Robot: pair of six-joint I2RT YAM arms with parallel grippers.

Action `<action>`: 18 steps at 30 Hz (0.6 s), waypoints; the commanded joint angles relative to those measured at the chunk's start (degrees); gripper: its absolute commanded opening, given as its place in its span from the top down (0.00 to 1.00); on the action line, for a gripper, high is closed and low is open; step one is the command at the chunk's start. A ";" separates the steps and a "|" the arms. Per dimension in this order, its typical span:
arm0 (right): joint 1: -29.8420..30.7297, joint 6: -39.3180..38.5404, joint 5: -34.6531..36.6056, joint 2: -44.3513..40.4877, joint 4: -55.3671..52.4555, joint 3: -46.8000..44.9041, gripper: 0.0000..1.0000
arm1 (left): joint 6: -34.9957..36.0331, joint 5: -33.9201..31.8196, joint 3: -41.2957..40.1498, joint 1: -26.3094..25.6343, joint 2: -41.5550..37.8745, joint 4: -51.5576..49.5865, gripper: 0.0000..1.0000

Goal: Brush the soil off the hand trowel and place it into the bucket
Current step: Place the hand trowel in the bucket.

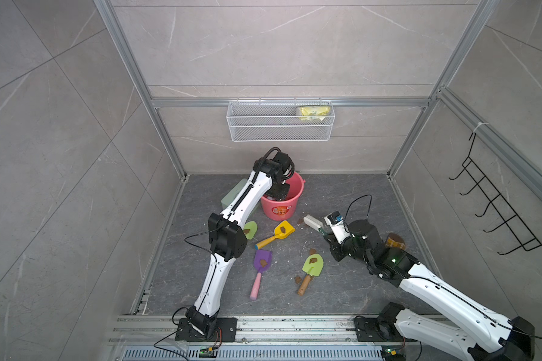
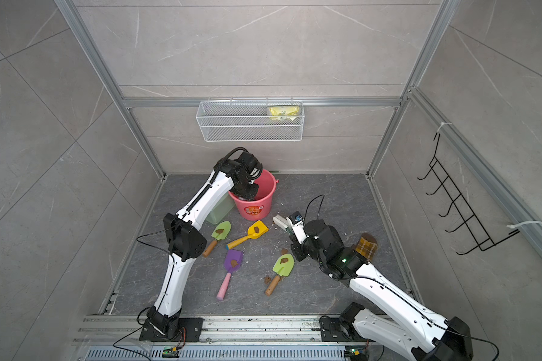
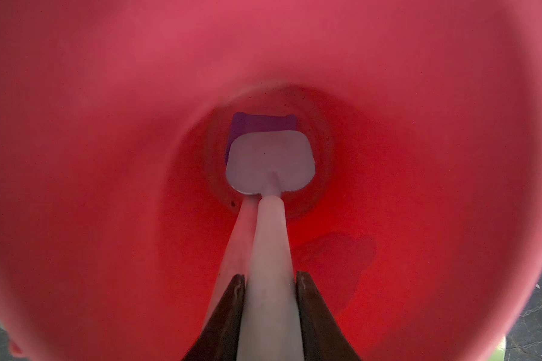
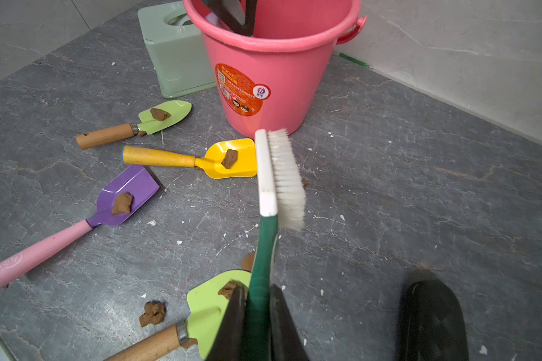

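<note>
The coral-pink bucket [image 1: 281, 210] [image 2: 257, 208] [image 4: 279, 78] stands at the back of the floor. My left gripper [image 3: 269, 278] [image 1: 279, 193] reaches down inside it and is shut on the pale handle of a hand trowel [image 3: 269, 162], whose clean pale blade rests near the bucket's bottom [image 3: 107, 125]. A purple blade [image 3: 263, 123] lies under it. My right gripper [image 4: 257, 287] [image 1: 324, 233] is shut on the green handle of a white-bristled brush [image 4: 282, 175] [image 1: 313, 222], held above the floor right of the bucket. Soil [image 4: 229, 158] sits on the trowels lying outside.
On the floor lie a yellow trowel [image 1: 283, 231], a purple one [image 1: 262, 261] and two green ones [image 1: 313, 264] [image 2: 221, 231], each with a soil lump. Loose lumps [image 4: 152, 312] lie nearby. A sage-green tissue box [image 4: 176, 56] stands left of the bucket.
</note>
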 commanded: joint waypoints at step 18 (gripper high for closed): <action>-0.29 3.98 -1.43 0.57 0.96 -0.35 1.00 | 0.45 1.12 2.80 0.12 -5.13 5.48 0.39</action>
